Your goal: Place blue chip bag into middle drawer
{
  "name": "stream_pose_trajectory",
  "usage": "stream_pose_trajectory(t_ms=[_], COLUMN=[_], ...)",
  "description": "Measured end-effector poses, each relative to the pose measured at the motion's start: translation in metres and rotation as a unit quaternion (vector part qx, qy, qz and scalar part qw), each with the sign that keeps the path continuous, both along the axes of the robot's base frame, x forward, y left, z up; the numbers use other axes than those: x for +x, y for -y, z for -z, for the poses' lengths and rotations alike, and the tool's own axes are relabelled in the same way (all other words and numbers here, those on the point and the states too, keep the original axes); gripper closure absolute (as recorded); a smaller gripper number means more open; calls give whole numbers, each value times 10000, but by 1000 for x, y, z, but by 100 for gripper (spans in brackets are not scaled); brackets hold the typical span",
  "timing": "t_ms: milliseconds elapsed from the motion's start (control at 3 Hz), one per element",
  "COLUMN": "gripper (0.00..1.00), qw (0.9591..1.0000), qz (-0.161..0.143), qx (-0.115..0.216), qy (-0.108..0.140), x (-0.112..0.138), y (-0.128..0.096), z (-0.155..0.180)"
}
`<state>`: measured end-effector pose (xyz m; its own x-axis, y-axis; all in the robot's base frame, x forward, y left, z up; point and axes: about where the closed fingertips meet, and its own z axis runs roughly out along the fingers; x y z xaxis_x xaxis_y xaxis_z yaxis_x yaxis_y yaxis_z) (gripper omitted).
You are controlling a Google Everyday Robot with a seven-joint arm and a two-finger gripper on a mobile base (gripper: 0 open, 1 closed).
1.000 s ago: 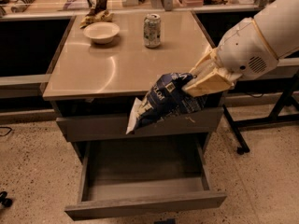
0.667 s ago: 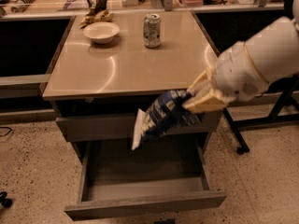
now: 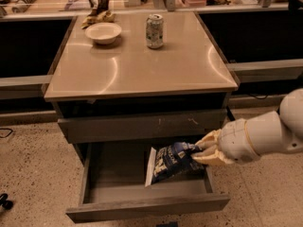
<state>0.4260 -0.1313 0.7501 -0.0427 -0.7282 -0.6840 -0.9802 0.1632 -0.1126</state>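
Camera view: middle drawer [image 3: 142, 207] open, lower centre of frame.
Bag: blue chip bag [image 3: 170, 163] low inside drawer, right side.
Tool: tool [image 3: 201, 151] clamped on bag's right end.
Left: release, pull clear.

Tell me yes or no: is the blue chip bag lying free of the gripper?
No, the gripper, at the right side of the open middle drawer, pinches the top corner of the blue chip bag.
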Motion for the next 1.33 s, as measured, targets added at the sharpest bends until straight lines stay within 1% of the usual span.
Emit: stream_pose_trajectory(t_ms=[333,667,1000,1333], gripper=[100,100,100,100], qw=[9979,9979,9992,9993], qz=[236,235,133,-88], qx=[309,309,268,342], qy=[-527,-526,-257,138], x=[-7,-7,8,38], y=[14,14,6,-21], z=[94,94,111,132])
